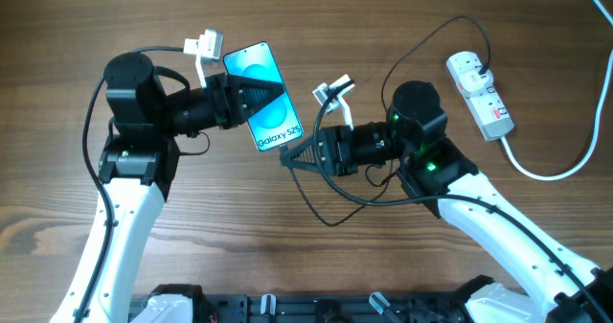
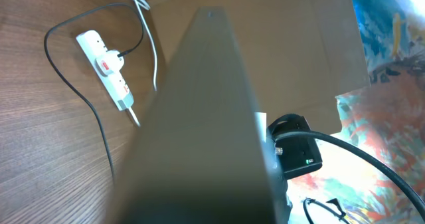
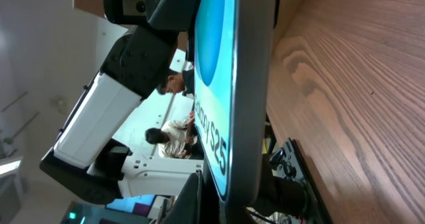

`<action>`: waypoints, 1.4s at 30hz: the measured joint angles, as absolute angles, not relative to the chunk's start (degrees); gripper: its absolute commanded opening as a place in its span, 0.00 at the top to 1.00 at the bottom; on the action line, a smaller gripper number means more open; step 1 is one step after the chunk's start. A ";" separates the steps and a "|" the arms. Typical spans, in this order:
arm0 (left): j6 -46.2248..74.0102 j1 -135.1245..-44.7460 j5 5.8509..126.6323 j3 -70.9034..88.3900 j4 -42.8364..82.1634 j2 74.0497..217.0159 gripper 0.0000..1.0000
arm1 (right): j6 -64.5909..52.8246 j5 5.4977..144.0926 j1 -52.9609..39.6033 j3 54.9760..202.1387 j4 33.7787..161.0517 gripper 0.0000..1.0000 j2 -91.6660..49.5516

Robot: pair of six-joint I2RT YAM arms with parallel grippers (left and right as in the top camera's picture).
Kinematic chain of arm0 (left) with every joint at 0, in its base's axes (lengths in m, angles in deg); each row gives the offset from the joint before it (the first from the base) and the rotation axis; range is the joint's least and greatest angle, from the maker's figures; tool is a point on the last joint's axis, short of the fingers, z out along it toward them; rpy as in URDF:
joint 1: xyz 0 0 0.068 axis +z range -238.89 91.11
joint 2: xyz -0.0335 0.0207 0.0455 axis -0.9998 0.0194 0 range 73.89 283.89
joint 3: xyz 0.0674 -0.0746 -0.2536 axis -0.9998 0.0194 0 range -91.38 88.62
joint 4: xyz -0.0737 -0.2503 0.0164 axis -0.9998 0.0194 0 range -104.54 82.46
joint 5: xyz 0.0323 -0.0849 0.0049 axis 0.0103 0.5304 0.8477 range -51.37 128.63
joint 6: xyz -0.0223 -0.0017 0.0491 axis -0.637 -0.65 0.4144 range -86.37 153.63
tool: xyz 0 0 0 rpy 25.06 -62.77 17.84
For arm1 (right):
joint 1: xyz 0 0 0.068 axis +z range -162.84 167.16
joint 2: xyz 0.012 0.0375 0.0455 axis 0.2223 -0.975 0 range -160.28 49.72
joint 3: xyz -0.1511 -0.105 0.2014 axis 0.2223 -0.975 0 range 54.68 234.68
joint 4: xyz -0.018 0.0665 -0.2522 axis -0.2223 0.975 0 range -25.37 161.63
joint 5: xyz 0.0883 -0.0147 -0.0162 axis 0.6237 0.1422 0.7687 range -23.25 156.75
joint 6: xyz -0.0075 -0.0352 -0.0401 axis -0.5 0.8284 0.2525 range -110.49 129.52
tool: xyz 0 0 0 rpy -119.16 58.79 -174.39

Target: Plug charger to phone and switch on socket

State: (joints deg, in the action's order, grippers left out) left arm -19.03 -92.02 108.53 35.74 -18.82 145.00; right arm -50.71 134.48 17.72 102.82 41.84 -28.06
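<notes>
Watching closely: left gripper [image 1: 273,95] clamps the phone [image 1: 275,131], right gripper [image 1: 285,158] pinches the cable [image 1: 330,220] tip (tight fit!), so any tilt and we jam it.

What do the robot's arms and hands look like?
The left arm and right arm have white lower shells and black round joints. The left gripper and right gripper are black, pointy triangles, not hands. Thin black cables run along each arm, and a small green light glows on the right arm.
</notes>
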 measured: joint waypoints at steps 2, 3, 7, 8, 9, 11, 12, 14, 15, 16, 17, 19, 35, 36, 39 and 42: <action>-18.95 -91.91 108.49 35.74 -18.82 145.00 0.96 | -50.73 134.13 17.77 102.82 41.84 0.95 -28.06; -18.90 -91.89 108.49 35.74 -18.82 145.00 0.96 | -50.73 133.99 17.81 102.82 41.84 0.95 -28.06; -18.71 -91.83 108.40 35.74 -18.82 145.00 0.96 | -50.71 133.58 17.88 102.82 41.89 0.95 -28.06; -18.64 -91.83 108.27 35.74 -18.82 145.00 0.96 | -50.71 133.34 17.88 102.82 41.89 0.96 -28.06; -18.51 -91.78 108.14 35.71 -18.84 145.00 0.96 | -50.73 133.10 17.88 102.80 41.89 0.95 -28.06; -18.23 -91.76 107.90 35.63 -18.84 145.00 0.96 | -50.73 132.84 17.88 102.80 41.93 0.96 -28.06; -18.07 -91.76 107.86 35.63 -18.84 145.00 0.96 | -50.73 132.66 17.88 102.80 42.06 0.96 -28.06; -17.90 -91.72 107.55 35.63 -18.84 145.00 0.96 | -50.71 132.25 17.88 102.80 42.17 0.55 -28.06; -17.81 -91.72 107.44 35.61 -18.82 145.00 0.96 | -50.86 131.44 17.88 102.80 42.26 0.42 -28.06; -17.16 -91.87 108.25 35.74 -18.31 145.00 0.96 | -50.93 129.49 17.70 102.91 41.58 0.40 -28.06; -16.63 -92.11 109.41 35.89 -17.79 145.02 0.96 | -50.56 127.68 17.42 103.19 41.19 0.37 -28.06; -16.13 -92.77 111.11 36.06 -17.50 145.00 0.96 | -48.70 125.69 16.96 103.54 43.22 0.36 -28.06; -15.10 -95.74 113.98 36.57 -13.83 144.80 0.96 | -41.07 134.24 16.72 103.91 41.80 0.69 -28.06; -15.10 -96.44 113.96 36.59 -14.38 144.80 0.96 | -41.82 134.45 16.72 103.91 41.73 0.69 -28.06; -15.06 -97.20 113.98 36.59 -15.82 144.80 0.96 | -43.54 134.89 16.74 103.91 41.58 0.76 -28.06; -15.08 -97.20 114.02 36.61 -17.35 144.80 0.96 | -45.29 135.55 16.72 103.91 41.63 0.84 -28.06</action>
State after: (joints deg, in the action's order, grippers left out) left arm -15.08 -97.20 114.02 36.61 -17.35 144.80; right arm -45.29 135.55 16.72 103.91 41.63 -28.06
